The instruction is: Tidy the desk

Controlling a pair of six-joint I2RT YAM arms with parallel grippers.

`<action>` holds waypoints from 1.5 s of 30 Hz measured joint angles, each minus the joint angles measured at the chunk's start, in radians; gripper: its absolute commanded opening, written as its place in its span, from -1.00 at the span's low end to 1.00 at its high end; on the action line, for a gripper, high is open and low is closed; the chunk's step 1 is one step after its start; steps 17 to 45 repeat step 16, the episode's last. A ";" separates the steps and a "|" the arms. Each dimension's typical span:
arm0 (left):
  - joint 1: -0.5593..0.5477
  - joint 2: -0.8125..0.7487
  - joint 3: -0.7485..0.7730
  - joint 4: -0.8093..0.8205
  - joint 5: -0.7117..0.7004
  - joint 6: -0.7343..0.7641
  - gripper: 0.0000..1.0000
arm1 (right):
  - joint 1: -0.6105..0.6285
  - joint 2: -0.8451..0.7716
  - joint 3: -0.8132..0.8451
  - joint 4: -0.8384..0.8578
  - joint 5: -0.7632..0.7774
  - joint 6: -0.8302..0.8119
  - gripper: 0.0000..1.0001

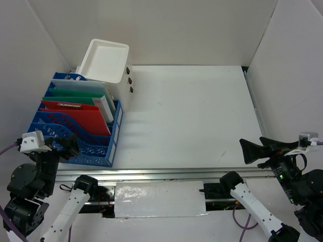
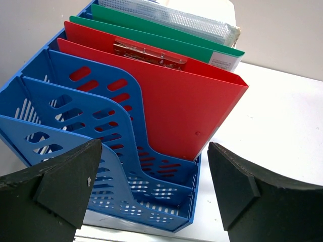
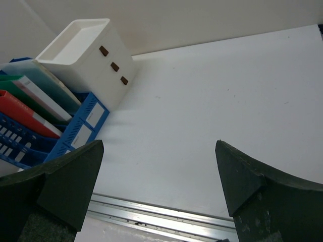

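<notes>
a blue file rack (image 1: pixel 103 151) stands at the left edge of the worktop (image 1: pixel 192 116), its near slots bare and its far slots filled. in it a red folder (image 2: pixel 186 111) leans upright with a metal clip (image 2: pixel 146 54) showing at its top edge, a green folder (image 2: pixel 166 40) sits behind that, and a clear mesh pouch (image 2: pixel 171 17) is at the very back. a white open-top box (image 1: pixel 107 60) with three brown knobs (image 3: pixel 115 66) down one side is just beyond the rack, touching or almost touching it, tilted in the overhead view. white walls close in the left, the back and the right.

the worktop is a large flat white rectangle. everything right of the rack and box is plain surface with a few faint marks. a silver rail (image 1: pixel 166 174) runs along its front edge, and a glossy white sheet (image 1: pixel 159 199) lies below that.

the left claw (image 2: pixel 154 148) hangs high at the near left corner, pointed at the rack's front, fingers spread wide with nothing between them. the right claw (image 1: pixel 246 151) hovers over the near right corner, aimed leftward across the surface, likewise wide apart and holding nothing.
</notes>
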 measured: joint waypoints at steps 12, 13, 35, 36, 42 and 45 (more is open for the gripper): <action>0.000 -0.013 -0.077 0.036 0.004 -0.005 0.99 | 0.000 0.000 -0.018 0.004 0.023 0.015 0.99; 0.000 -0.013 -0.081 0.039 0.005 -0.004 0.99 | 0.000 0.000 -0.019 0.004 0.023 0.016 0.99; 0.000 -0.013 -0.081 0.047 0.005 -0.004 0.99 | 0.000 0.000 -0.022 0.004 0.026 0.022 0.99; 0.000 -0.013 -0.081 0.047 0.005 -0.004 0.99 | 0.000 0.000 -0.022 0.004 0.026 0.022 0.99; 0.000 -0.013 -0.081 0.047 0.005 -0.004 0.99 | 0.000 0.000 -0.022 0.004 0.026 0.022 0.99; 0.000 -0.013 -0.081 0.047 0.005 -0.004 0.99 | 0.000 0.000 -0.022 0.004 0.026 0.022 0.99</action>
